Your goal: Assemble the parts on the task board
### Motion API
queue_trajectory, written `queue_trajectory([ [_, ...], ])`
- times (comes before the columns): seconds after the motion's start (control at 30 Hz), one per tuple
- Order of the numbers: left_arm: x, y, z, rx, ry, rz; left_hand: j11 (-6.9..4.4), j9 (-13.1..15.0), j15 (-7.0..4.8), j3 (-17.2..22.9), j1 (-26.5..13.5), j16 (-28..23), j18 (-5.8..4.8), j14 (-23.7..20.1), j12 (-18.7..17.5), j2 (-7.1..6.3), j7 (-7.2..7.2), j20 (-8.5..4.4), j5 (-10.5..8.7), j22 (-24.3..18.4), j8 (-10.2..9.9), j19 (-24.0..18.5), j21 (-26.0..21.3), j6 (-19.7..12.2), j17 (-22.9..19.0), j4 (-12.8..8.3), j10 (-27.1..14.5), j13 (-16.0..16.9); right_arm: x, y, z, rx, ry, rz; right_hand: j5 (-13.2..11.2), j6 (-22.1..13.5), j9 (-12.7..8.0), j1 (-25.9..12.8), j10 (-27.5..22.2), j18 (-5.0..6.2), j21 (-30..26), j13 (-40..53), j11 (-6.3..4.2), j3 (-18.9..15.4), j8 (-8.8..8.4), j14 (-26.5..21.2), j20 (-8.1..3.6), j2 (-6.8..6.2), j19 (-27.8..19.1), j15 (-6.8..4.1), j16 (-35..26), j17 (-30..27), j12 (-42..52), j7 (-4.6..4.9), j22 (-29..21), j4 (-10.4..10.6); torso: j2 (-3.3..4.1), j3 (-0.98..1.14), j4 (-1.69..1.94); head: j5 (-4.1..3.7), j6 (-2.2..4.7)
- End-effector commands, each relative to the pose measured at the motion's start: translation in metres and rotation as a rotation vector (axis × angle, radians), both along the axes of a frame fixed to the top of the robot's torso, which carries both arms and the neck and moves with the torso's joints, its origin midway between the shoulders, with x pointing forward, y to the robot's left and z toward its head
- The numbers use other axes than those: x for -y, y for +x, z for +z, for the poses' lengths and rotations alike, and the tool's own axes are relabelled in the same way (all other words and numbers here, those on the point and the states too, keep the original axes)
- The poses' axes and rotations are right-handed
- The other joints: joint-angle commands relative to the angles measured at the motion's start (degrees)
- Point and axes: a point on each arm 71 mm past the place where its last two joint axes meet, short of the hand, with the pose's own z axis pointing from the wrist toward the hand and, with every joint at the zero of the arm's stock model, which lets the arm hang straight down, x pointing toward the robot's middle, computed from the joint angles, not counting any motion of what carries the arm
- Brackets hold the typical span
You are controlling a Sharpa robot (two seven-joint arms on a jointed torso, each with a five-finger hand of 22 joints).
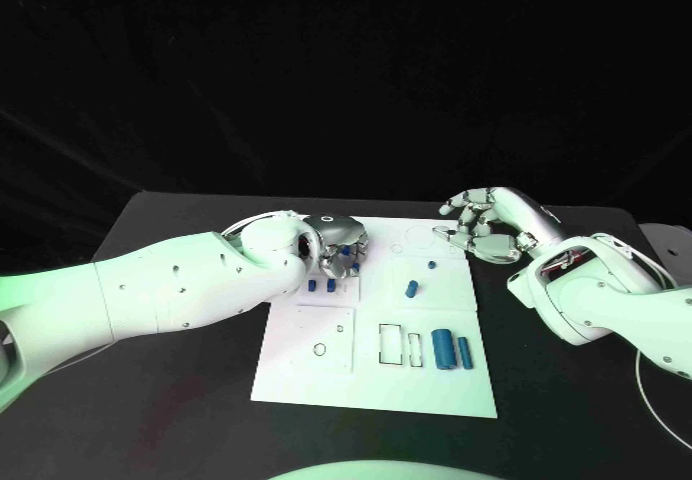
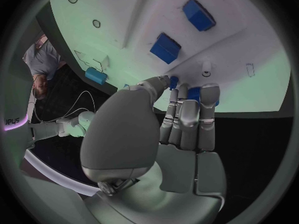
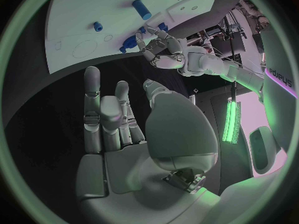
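Note:
The white task board (image 1: 378,375) lies mid-table. My left hand (image 1: 338,244) hovers over its far left part and pinches a small blue part (image 2: 174,81) between thumb and fingertips, just above the board (image 2: 249,40). Two blue blocks (image 1: 313,285) (image 1: 333,286) stand right under that hand, seen close as blocks (image 2: 166,48) (image 2: 199,14). A small blue peg (image 1: 431,265), a blue cylinder (image 1: 411,289) and two larger blue cylinders (image 1: 443,348) (image 1: 464,350) lie on the board's right half. My right hand (image 1: 488,226) hangs beyond the board's far right corner, fingers spread, holding nothing.
Outlined slots (image 1: 391,344) and a ring mark (image 1: 319,349) sit on the near part of the board. Black table (image 1: 173,400) surrounds it. From the right wrist, the left hand (image 3: 163,46) shows over the board (image 3: 74,15) near a blue cylinder (image 3: 141,9).

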Motion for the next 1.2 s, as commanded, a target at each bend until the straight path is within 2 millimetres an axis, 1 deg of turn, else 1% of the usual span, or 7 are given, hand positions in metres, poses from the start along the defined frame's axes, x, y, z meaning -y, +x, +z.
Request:
queue_trajectory([
  [0.03,0.002,-0.001,-0.002,-0.014,0.014,-0.012,-0.12,-0.36,-0.14,0.53,0.42,1.23,-1.55,1.5,-0.46,0.18,-0.01,-0.1,-0.32,2.47,-0.58,1.82,2.01,0.77,1.71,-0.19,1.56,-0.32,-0.001,-0.001,0.0,0.006,0.001,0.008,0.21,0.09,-0.08,0.02,-0.09,0.7,-0.37,-0.05,0.04,0.41,0.3,0.03,0.01,-0.26,0.06,0.0,-0.28,-0.04,-0.11,0.24,-0.05,0.06,0.01,0.02,0.03,0.09,-0.03],
  [0.37,0.003,-0.001,-0.01,-0.038,0.021,-0.005,-0.38,-0.74,-0.35,1.03,0.43,2.06,-1.9,2.54,-0.81,0.52,-0.06,-0.25,-0.42,4.47,-0.85,3.06,3.63,1.68,2.79,-0.66,2.93,-0.7,-0.001,-0.001,0.0,0.004,0.0,0.008,0.24,0.09,-0.08,-0.03,-0.1,0.7,-0.46,-0.16,0.04,0.45,0.32,0.01,0.02,-0.24,0.09,0.01,-0.45,-0.15,-0.19,0.25,-0.11,0.07,-0.02,-0.01,-0.02,0.11,0.03],
  [0.53,0.002,-0.001,-0.012,-0.042,0.024,0.002,-0.7,-0.9,-0.67,2.14,1.26,2.57,-2.2,3.22,-0.93,1.77,-0.23,-0.5,-0.96,6.21,-0.71,4.07,5.04,3.36,3.34,-1.77,4.48,-0.86,-0.001,-0.001,0.0,0.004,0.0,0.008,0.24,0.09,-0.08,-0.03,-0.1,0.7,-0.46,-0.16,0.04,0.45,0.32,0.01,0.02,-0.24,0.09,0.01,-0.45,-0.15,-0.19,0.25,-0.11,0.07,0.0,0.02,-0.07,0.11,-0.1],
  [0.67,0.003,-0.001,-0.012,-0.037,0.018,0.002,-1.03,-0.92,-0.98,3.09,1.69,2.88,-2.42,3.72,-1.09,2.77,-0.49,-0.68,-1.37,7.42,-0.48,4.73,6.02,5.0,3.67,-2.76,5.89,-0.91,-0.001,-0.001,0.0,0.004,0.0,0.008,0.28,0.11,-0.08,-0.08,-0.09,0.69,-0.57,-0.28,0.05,0.5,0.34,-0.02,0.02,-0.21,0.11,0.02,-0.63,-0.26,-0.27,0.25,-0.18,0.08,0.0,0.05,0.08,-0.01,-0.15],
  [0.8,0.003,-0.001,-0.012,-0.032,0.012,0.001,-1.2,-1.05,-1.17,4.14,1.79,3.02,-2.6,4.05,-1.99,3.3,-0.63,-0.81,-1.83,8.4,-0.63,5.21,6.79,6.27,3.79,-3.74,7.14,-1.2,-0.001,-0.001,0.0,0.005,0.001,0.008,0.3,0.15,-0.08,-0.15,-0.08,0.69,-0.64,-0.36,0.05,0.52,0.37,0.0,0.03,-0.2,0.14,0.02,-0.63,-0.2,-0.31,0.24,-0.23,0.09,-0.03,0.05,0.06,0.03,-0.18],
  [0.97,0.004,-0.001,-0.011,-0.026,0.005,0.0,-1.22,-1.33,-1.22,5.31,1.37,3.08,-2.7,4.3,-3.71,3.45,-0.62,-0.9,-2.17,9.01,-1.24,5.41,7.35,7.25,3.65,-4.94,8.49,-1.64,-0.001,-0.001,0.0,0.005,0.001,0.008,0.3,0.15,-0.08,-0.15,-0.08,0.69,-0.64,-0.36,0.05,0.52,0.37,0.0,0.03,-0.2,0.14,0.02,-0.63,-0.2,-0.31,0.24,-0.23,0.09,-0.05,0.04,0.01,0.06,-0.17],
  [1.2,0.004,-0.002,-0.009,-0.018,-0.021,-0.002,-0.91,-1.74,-0.96,5.85,-0.15,2.89,-2.61,4.11,-6.32,2.83,-0.37,-0.71,-2.23,8.63,-2.39,4.9,7.21,7.32,2.76,-5.61,9.08,-2.34,-0.001,-0.001,0.001,0.008,0.002,0.01,0.3,0.15,-0.08,-0.15,-0.08,0.69,-0.64,-0.36,0.05,0.52,0.37,0.0,0.03,-0.2,0.14,0.02,-0.63,-0.2,-0.31,0.24,-0.23,0.09,-0.06,0.01,0.03,0.1,0.04],
])
